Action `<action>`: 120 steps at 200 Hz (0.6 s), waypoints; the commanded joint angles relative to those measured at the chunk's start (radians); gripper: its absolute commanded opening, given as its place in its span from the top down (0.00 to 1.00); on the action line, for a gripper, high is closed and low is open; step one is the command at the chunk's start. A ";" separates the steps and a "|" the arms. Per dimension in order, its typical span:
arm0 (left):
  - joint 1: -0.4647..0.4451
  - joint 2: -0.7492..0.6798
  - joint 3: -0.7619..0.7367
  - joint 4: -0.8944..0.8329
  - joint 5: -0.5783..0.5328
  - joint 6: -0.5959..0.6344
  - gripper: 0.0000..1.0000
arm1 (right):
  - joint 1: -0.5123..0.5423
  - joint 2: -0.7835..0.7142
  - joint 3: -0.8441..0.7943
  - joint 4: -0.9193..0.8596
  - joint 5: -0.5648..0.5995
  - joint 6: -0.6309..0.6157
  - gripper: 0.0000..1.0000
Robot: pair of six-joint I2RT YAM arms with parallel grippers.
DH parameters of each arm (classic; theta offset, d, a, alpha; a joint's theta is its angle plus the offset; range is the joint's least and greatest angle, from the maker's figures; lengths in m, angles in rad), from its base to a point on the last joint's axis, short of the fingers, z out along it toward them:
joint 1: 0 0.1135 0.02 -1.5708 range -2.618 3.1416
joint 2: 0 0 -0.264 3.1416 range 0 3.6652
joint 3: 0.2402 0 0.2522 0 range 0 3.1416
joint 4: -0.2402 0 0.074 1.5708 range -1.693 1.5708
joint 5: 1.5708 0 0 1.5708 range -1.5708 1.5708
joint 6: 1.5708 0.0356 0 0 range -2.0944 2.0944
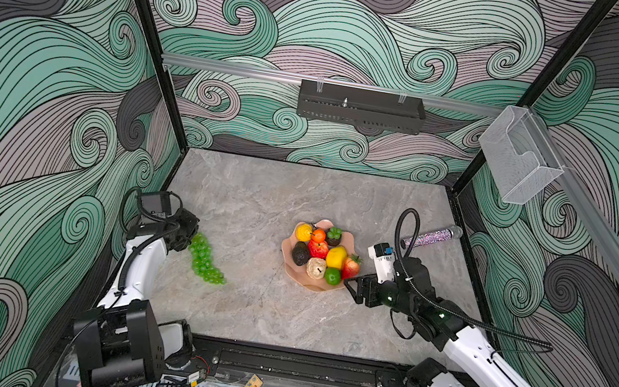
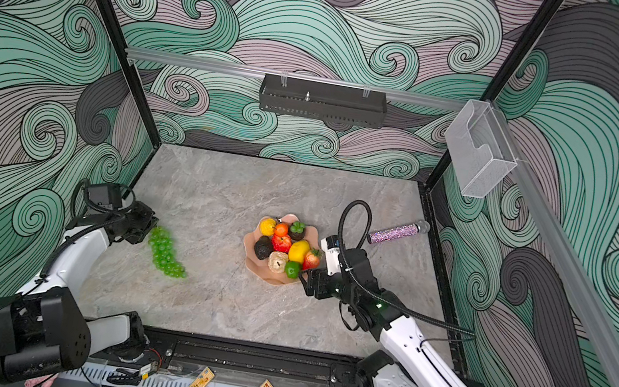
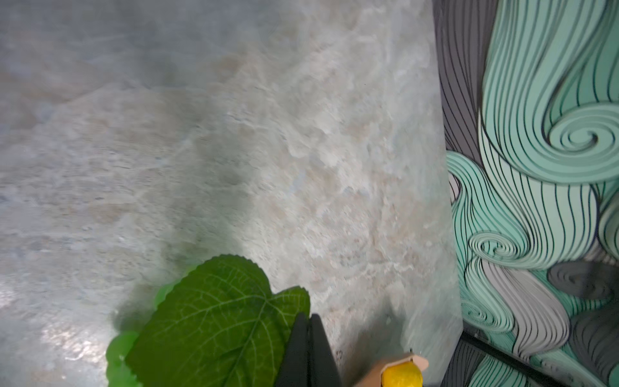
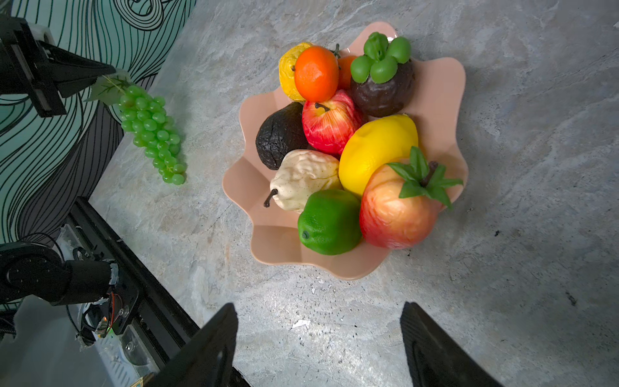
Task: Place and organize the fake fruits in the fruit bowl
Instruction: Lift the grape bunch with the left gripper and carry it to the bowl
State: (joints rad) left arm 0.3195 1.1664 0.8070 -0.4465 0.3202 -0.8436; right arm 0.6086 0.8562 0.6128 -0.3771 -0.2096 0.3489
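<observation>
In both top views the green grape bunch hangs from the left gripper over the marble table, well apart from the fruit bowl and to its left. The left gripper meets the bunch's far end, and its jaws are hidden under the wrist. The right gripper sits just beside the bowl's near right rim, jaws apart. A glittery cylinder lies behind it, partly crossed by the arm's cable.

In the left wrist view two dark fingers are pressed together, cut off by the frame edge. The grape leaf touches them. Whether leaf or stem is pinched cannot be made out. A few blurred grapes peek from under the leaf.

In the right wrist view only the right fingers' tips show, wide apart over bare table, with nothing between them. The bowl holds an orange, apple, avocado, lemon, lime, a red-yellow fruit with green leaves, a beige bumpy fruit and a dark green-capped fruit. A second orange is mostly hidden.
</observation>
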 commanded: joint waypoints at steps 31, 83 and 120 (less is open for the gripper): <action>-0.196 -0.088 0.122 -0.081 -0.014 0.111 1.00 | 0.004 0.002 0.041 0.009 -0.013 0.018 0.24; -0.399 -0.076 0.265 -0.112 -0.018 0.187 1.00 | 0.004 -0.024 0.050 -0.021 -0.002 0.031 0.24; -0.511 -0.052 0.365 -0.135 -0.010 0.230 1.00 | 0.003 -0.032 0.062 -0.041 0.011 0.028 0.25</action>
State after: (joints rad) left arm -0.1390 1.0985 1.0931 -0.5507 0.3099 -0.6674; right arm 0.6086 0.8364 0.6376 -0.3965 -0.2157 0.3752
